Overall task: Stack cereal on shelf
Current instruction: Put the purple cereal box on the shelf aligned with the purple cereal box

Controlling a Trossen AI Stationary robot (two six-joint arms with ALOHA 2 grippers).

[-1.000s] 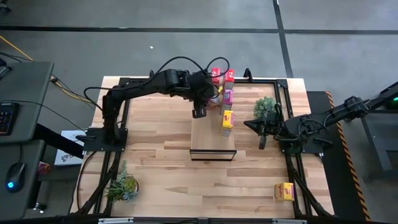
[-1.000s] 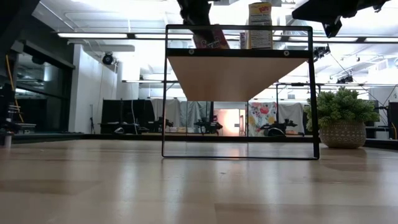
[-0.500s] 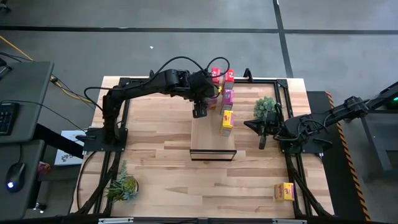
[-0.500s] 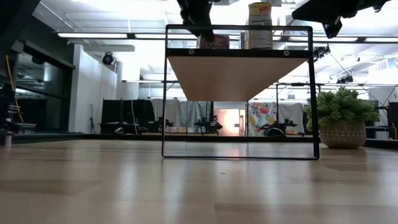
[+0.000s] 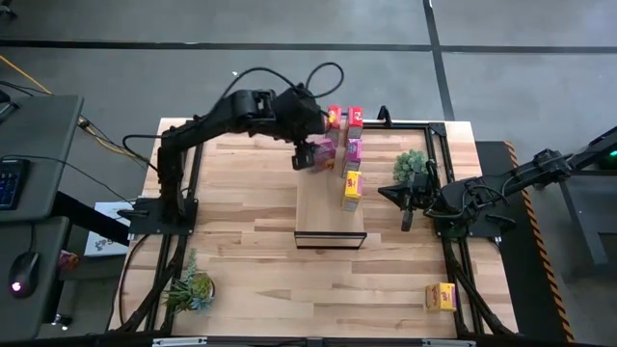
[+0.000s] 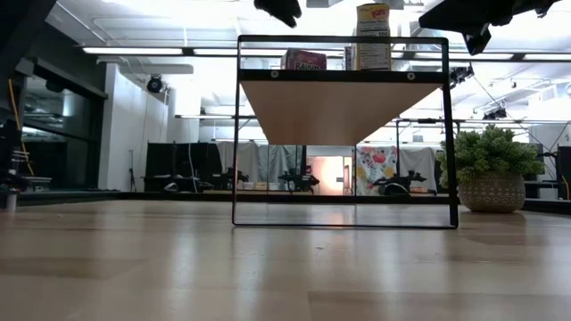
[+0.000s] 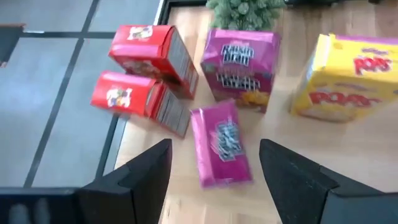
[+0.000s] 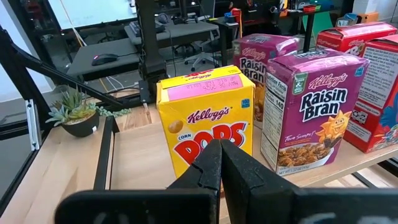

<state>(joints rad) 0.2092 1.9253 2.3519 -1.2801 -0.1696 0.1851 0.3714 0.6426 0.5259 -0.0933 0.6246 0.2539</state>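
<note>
The shelf (image 5: 331, 207) stands mid-table, a pale plank in a dark frame. On its far part are two red cereal boxes (image 7: 152, 50), an upright pink box (image 7: 239, 59), an upright yellow box (image 7: 345, 78) and a second pink box (image 7: 221, 146) standing upright on the plank. Another yellow box (image 5: 442, 296) lies on the table near its right near corner. My left gripper (image 7: 214, 171) hovers open above the second pink box, clear of it. My right gripper (image 8: 221, 165) is shut and waits right of the shelf, facing the yellow box (image 8: 208, 118).
A potted green plant (image 5: 412, 166) stands just right of the shelf, beside my right gripper (image 5: 405, 207). A second plant (image 5: 190, 287) sits near the table's left near corner. In the low view the shelf top (image 6: 343, 76) stands high on thin legs, with open space beneath.
My left gripper set the pink box down upright on the shelf, let go of it, then rose and drew back toward the table's far edge. The box was tilted under the fingers a second ago and now stands upright on the plank.
</note>
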